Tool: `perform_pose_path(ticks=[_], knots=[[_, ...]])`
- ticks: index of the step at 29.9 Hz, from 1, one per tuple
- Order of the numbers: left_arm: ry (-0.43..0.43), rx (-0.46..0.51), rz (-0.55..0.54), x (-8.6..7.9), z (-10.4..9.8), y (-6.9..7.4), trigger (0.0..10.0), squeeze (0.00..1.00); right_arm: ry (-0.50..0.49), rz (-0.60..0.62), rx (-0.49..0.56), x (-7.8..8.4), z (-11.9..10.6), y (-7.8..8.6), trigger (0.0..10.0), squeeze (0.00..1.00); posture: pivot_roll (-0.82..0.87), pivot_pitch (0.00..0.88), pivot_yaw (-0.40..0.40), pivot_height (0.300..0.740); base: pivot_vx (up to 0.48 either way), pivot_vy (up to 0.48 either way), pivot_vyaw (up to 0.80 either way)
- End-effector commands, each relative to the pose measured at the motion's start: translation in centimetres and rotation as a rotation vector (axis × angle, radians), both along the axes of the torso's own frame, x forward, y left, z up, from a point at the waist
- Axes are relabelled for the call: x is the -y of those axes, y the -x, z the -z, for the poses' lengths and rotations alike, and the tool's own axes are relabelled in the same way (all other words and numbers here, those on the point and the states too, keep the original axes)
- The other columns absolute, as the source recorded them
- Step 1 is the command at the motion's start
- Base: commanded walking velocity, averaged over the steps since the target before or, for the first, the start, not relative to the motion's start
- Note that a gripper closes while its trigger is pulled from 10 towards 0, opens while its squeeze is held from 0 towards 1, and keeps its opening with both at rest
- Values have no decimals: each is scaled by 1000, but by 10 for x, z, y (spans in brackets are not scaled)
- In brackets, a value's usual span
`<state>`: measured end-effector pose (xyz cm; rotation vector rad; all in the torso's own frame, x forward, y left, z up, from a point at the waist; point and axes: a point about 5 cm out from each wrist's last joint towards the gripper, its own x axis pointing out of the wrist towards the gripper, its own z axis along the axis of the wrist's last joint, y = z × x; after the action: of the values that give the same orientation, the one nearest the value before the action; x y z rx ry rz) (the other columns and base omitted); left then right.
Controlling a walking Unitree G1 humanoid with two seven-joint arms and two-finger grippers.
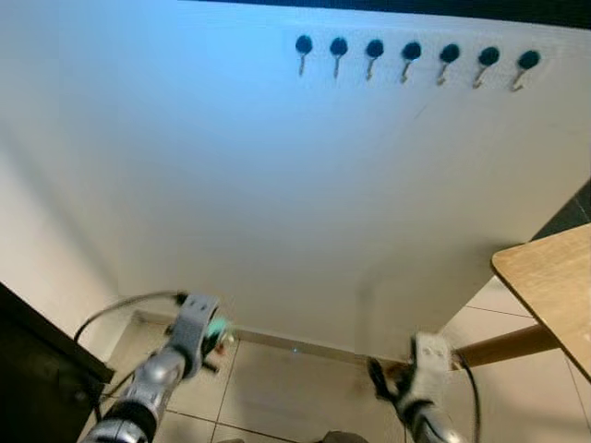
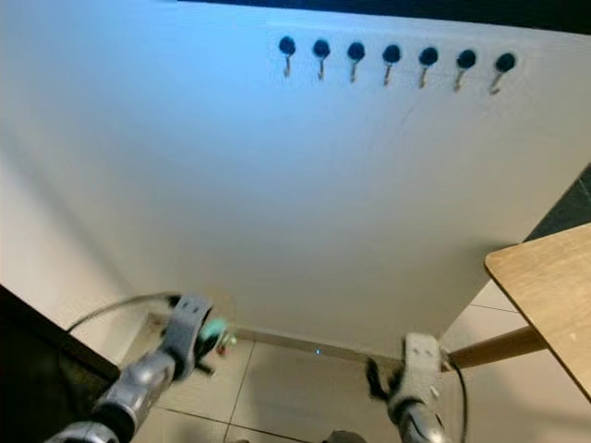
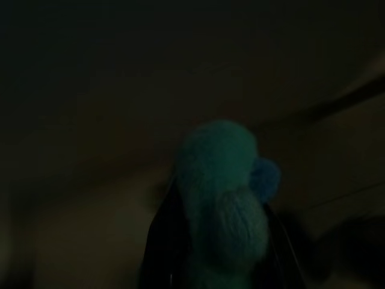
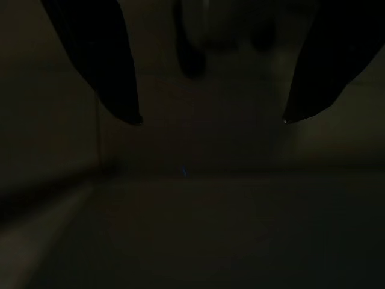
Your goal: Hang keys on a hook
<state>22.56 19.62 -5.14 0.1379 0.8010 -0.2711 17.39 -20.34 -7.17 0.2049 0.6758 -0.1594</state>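
**Before the white wall, keys low in the left tool**

Head views: high on the wall runs a row of seven hooks [image 1: 411, 55]. The left tool [image 1: 214, 334] hangs low near the floor, a wooden surface [image 1: 554, 277] at right.

Left wrist view: its fingers close around a teal fuzzy keychain [image 3: 219, 198].

Right wrist view: the right tool [image 4: 210, 120] gapes wide, empty.

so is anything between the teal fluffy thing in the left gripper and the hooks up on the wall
Nothing visible: bare white wall lies between the left gripper, holding the teal fluffy keychain low down, and the row of hooks high above.
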Motion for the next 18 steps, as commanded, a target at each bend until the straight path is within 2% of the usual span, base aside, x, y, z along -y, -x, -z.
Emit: perform_pose_path(ticks=[1,3,4,6,7,9,10,13,14,18], knots=[[-21,-42,-52,-6,5,6,10000,0,-13,37,-33,0,4,4,10000,0,42,47,16,740,0,0,0],[-21,-42,-52,-6,5,6,10000,0,-13,37,-33,0,4,4,10000,0,42,47,16,740,0,0,0],[-25,-89,-106,-10,12,17,10000,0,-19,54,-64,0,7,9,10000,0,46,46,14,740,0,0,0],[-25,-89,-106,-10,12,17,10000,0,-19,54,-64,0,7,9,10000,0,46,46,14,740,0,0,0],[-24,-127,-144,-10,18,27,10000,0,-2,23,-88,-2,10,12,10000,0,44,45,13,740,0,0,0],[-24,-127,-144,-10,18,27,10000,0,-2,23,-88,-2,10,12,10000,0,44,45,13,740,0,0,0],[-23,-150,-164,-10,22,32,10000,0,19,-24,-96,-4,10,12,10000,0,39,41,10,740,0,0,0],[-23,-150,-164,-10,22,32,10000,0,19,-24,-96,-4,10,12,10000,0,39,41,10,740,0,0,0],[-17,-165,-186,-9,24,36,10000,0,37,-66,-95,-7,10,11,10000,0,38,38,3,740,0,0,0],[-13,-169,-206,-10,25,37,10000,0,52,-106,-90,-8,9,9,10000,0,38,37,-1,740,0,0,0]])
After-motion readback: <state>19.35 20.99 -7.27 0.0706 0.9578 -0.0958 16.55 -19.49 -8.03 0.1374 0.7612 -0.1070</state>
